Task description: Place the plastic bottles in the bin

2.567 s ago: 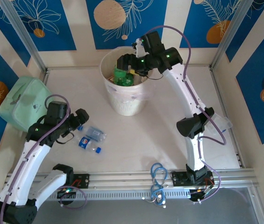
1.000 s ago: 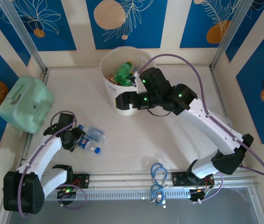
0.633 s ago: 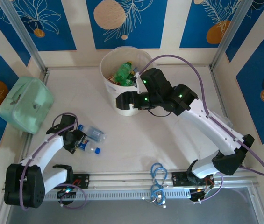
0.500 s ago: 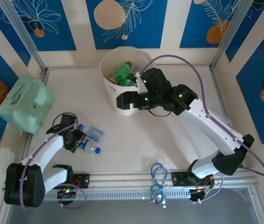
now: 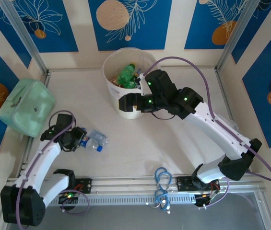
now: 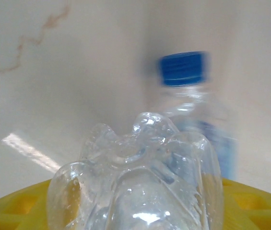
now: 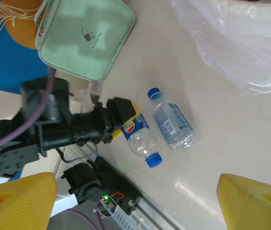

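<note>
Left gripper (image 5: 81, 140) has narrowed onto the Pepsi-labelled bottle (image 5: 91, 144), shifting it toward 12 o'clock. Pickup is under way, while right gripper (image 5: 127, 103) hangs wide and empty at the bin's (image 5: 106, 72) 6 o'clock.

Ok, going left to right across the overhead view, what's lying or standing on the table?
green bag → two clear bottles → bin → blue cable coil
</note>
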Action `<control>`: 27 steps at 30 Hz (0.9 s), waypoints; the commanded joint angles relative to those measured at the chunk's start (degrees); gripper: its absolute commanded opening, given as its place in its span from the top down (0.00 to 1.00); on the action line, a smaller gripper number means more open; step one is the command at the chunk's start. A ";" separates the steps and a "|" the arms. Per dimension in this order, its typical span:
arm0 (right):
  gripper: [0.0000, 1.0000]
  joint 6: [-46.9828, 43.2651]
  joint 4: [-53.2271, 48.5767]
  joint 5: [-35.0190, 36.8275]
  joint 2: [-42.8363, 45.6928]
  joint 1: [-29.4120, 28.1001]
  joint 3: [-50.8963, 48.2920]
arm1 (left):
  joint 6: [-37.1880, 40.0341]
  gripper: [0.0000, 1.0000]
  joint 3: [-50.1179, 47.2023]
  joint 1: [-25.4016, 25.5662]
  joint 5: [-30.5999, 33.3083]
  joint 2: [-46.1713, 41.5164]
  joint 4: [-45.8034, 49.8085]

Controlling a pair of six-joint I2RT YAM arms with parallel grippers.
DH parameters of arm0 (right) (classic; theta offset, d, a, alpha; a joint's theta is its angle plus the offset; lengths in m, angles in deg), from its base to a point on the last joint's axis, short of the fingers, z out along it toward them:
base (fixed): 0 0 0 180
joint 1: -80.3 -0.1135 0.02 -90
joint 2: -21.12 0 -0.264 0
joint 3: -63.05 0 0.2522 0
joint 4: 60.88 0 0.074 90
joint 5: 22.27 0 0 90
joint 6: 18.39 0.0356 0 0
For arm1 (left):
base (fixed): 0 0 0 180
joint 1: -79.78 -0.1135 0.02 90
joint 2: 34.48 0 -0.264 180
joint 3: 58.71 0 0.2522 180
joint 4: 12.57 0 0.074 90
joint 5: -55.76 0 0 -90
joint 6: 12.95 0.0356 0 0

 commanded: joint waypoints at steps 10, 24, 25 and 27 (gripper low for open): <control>0.13 3.43 4.84 -7.15 -0.41 -1.05 -1.33 | -5.81 0.52 16.28 0.92 -25.96 2.85 -28.07; 0.23 9.18 13.65 -17.88 1.33 3.07 -4.53 | -22.35 0.53 12.22 4.85 -32.94 6.42 -71.72; 0.25 9.22 13.52 -17.88 1.39 3.26 -4.48 | -22.59 0.53 12.08 5.00 -33.14 6.55 -72.37; 0.28 9.56 13.59 -17.62 1.53 3.53 -4.34 | -23.44 0.54 11.57 5.18 -33.30 6.80 -74.16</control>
